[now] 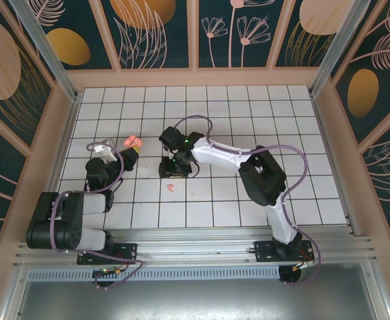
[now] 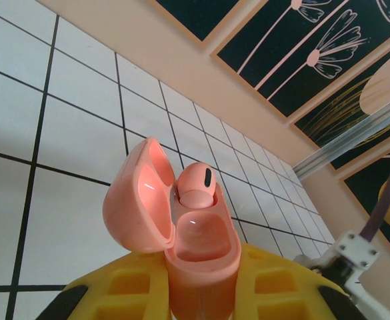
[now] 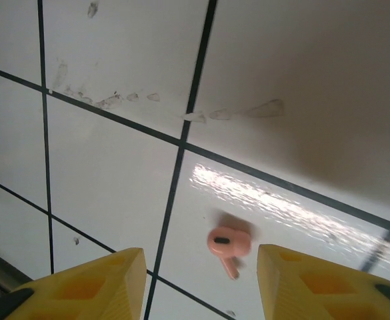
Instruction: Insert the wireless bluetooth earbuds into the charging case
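Top view, left hand: closed on the open pink charging case.
Top view, right hand: low over the white tiled surface, with the loose earbud just beside it.
Left wrist view, case: lid tipped back, and the seated earbud in one socket.
Right wrist view, hand: yellow fingers partly apart, gripping nothing. The loose earbud lies on a tile between them.

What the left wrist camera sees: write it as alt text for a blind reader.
A pink charging case, lid open, is clamped in the left gripper, with one pink earbud seated in it and the other socket apparently empty. Behind lies a white tiled table and a peach wall.
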`<state>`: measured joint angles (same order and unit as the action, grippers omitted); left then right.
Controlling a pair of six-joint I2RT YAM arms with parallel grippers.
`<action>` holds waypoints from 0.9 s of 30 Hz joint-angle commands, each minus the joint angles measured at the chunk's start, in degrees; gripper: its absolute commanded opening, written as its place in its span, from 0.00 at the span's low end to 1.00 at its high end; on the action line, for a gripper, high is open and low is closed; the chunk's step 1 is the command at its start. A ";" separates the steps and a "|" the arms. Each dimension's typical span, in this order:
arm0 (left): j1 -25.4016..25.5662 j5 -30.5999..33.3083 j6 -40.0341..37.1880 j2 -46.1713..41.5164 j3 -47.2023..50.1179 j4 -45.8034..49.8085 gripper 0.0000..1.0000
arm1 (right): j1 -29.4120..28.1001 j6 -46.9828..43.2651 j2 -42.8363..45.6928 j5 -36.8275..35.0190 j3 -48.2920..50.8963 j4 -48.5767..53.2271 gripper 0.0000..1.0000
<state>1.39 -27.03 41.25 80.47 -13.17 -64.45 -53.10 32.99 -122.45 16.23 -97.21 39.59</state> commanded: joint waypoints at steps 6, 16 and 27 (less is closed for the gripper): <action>-0.42 0.07 -0.45 -1.79 -0.24 1.49 0.12 | -1.55 -1.94 -6.01 -2.26 -6.92 5.97 0.46; -0.42 0.37 -1.00 -1.63 -0.34 1.85 0.12 | -2.25 -2.58 -7.25 -5.68 -7.21 9.09 0.46; -0.42 0.51 -1.69 -1.69 -0.44 2.69 0.12 | -3.12 -2.24 -7.71 -5.24 -6.61 9.37 0.40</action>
<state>1.39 -26.50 40.75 79.66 -13.17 -61.43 -55.81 31.42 -129.40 12.01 -102.89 46.98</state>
